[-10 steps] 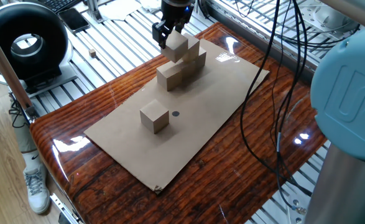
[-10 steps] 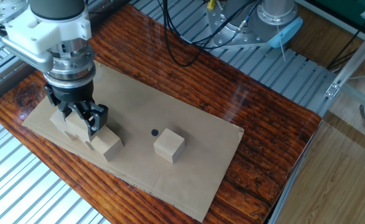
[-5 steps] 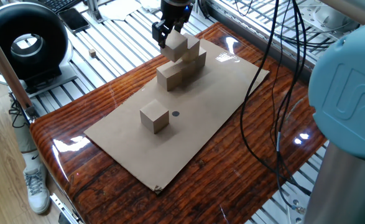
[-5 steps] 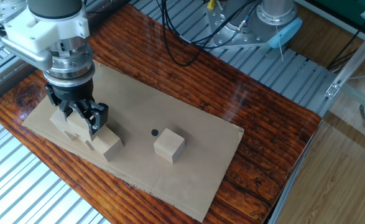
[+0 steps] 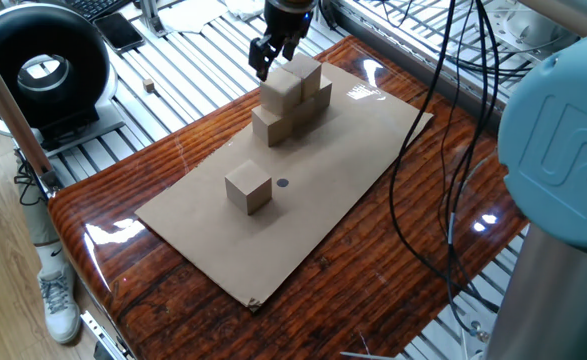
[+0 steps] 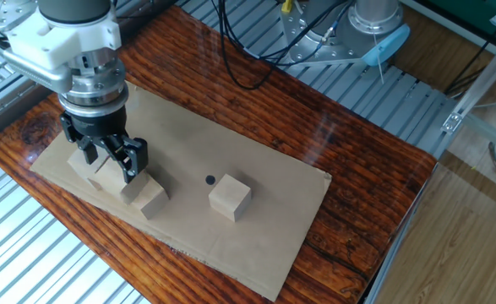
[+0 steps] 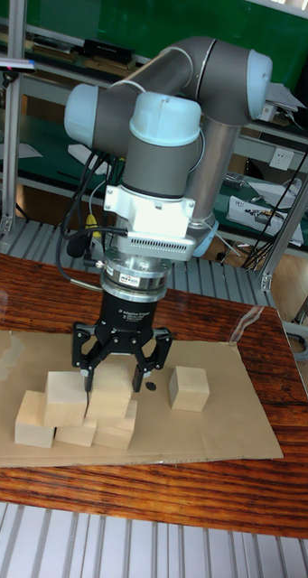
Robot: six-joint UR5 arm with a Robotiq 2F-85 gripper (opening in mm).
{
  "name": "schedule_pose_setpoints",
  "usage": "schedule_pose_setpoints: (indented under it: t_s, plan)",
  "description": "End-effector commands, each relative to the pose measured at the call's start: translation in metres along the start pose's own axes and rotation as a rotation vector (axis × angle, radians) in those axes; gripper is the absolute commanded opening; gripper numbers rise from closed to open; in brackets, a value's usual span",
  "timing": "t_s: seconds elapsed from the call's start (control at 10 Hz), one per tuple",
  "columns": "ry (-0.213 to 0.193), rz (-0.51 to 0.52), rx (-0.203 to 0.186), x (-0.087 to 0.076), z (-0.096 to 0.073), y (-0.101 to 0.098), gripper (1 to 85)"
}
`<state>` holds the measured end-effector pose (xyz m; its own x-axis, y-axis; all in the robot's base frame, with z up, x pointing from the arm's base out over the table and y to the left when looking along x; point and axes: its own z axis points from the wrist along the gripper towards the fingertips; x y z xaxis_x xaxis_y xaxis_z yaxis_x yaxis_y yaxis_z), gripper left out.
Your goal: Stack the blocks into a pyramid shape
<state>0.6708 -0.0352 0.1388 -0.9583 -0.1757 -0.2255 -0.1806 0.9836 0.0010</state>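
Observation:
Several light-tan wooden blocks form a two-level stack (image 5: pixel 291 100) at the far end of the cardboard sheet (image 5: pixel 333 165); the tall fixed view shows a bottom row (image 7: pixel 77 432) carrying two upper blocks (image 7: pixel 67 396). A single block (image 5: pixel 248 189) (image 6: pixel 230 197) (image 7: pixel 188 388) lies apart on the sheet. My gripper (image 5: pixel 272 58) (image 6: pixel 110 159) (image 7: pixel 113 373) hangs just above the stack's upper level, open, its fingers (image 7: pixel 84 366) spread to either side of an upper block (image 7: pixel 108 395) without gripping it.
A small black dot (image 5: pixel 282 183) marks the sheet near the lone block. The glossy wooden table (image 5: pixel 173 300) sits on slatted aluminium. A black round device (image 5: pixel 39 70) stands at the back left, cables (image 5: pixel 443 120) hang on the right, and a blue arm housing (image 5: pixel 563 130) fills the right edge.
The gripper has opened and let go of the block it held; that block now rests level on the stack's upper row. The gripper has not lifted.

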Motion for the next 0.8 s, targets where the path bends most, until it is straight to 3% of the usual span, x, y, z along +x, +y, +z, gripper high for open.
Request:
schedule_pose_setpoints:
  t_s: [0.0,0.4,0.5,0.6,0.7]
  plan:
    - [-0.008,0.001,-0.01,-0.002,-0.001,0.001,72.3]
    - [-0.006,0.008,-0.024,-0.002,-0.003,0.006,73.0]
    - [0.002,0.053,-0.042,-0.002,-0.008,0.016,71.7]
    - [-0.003,0.113,-0.11,-0.005,-0.011,0.036,68.0]
    - [0.001,0.125,-0.118,-0.003,-0.015,0.042,68.0]
